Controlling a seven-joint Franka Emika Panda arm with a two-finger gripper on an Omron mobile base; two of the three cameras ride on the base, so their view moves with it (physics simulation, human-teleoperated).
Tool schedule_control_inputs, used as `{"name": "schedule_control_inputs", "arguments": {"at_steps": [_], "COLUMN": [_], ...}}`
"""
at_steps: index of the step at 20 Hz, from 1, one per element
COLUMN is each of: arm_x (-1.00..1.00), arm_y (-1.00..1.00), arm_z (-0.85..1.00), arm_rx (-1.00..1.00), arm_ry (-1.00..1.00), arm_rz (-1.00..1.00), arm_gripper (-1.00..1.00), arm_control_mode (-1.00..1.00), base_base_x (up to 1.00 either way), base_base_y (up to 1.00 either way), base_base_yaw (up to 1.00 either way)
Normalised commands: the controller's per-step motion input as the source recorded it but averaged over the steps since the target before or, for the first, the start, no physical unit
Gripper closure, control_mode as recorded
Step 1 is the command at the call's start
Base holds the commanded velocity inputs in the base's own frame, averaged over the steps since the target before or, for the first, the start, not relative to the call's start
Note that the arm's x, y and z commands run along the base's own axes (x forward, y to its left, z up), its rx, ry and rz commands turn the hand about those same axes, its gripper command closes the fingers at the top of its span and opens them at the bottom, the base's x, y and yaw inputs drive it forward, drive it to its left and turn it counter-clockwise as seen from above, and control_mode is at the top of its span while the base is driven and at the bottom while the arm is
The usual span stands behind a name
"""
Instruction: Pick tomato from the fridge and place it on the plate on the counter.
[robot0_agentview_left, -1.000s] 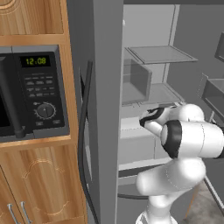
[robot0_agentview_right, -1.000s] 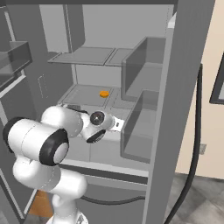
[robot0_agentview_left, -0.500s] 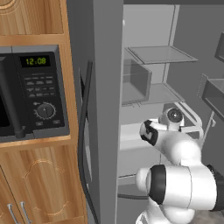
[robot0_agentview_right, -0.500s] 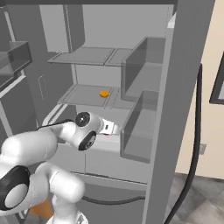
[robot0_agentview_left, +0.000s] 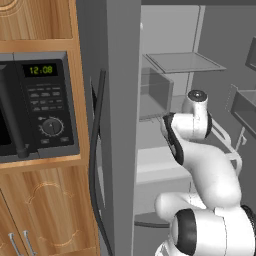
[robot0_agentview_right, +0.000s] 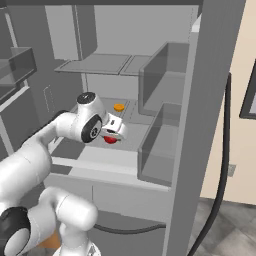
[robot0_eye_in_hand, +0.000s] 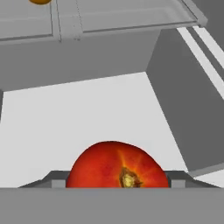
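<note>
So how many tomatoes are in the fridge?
1. The tomato is held in the hand above a white shelf, red beside the arm in the right base view. Others may be hidden.

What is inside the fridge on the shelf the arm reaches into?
A red tomato sits right at the tool, over the grey shelf. A small orange item lies further back. The tool hides most of the tomato in the right base view.
</note>
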Motion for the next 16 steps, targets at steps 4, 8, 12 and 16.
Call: {"name": "schedule_control_inputs", "arguments": {"at_steps": [4,8,12,16], "arm_x": [-0.82,-1.00,-0.77,-0.57], "arm_y": [0.16,0.23,0.26,0.12], "arm_z": [0.20,0.00,0.04,0.14], "arm_rx": [0.07,0.00,0.00,0.00], "arm_ry": [0.21,0.04,0.00,0.00], "arm_rz": [0.00,0.01,0.06,0.08], "arm_gripper": [1.00,1.00,1.00,1.00], "arm_control_mode": [-1.00,-1.00,-1.00,-1.00], "base_base_x": [0.00,0.00,0.00,0.00], "base_base_y": [0.00,0.00,0.00,0.00], "base_base_yaw": [0.00,0.00,0.00,0.00]}}
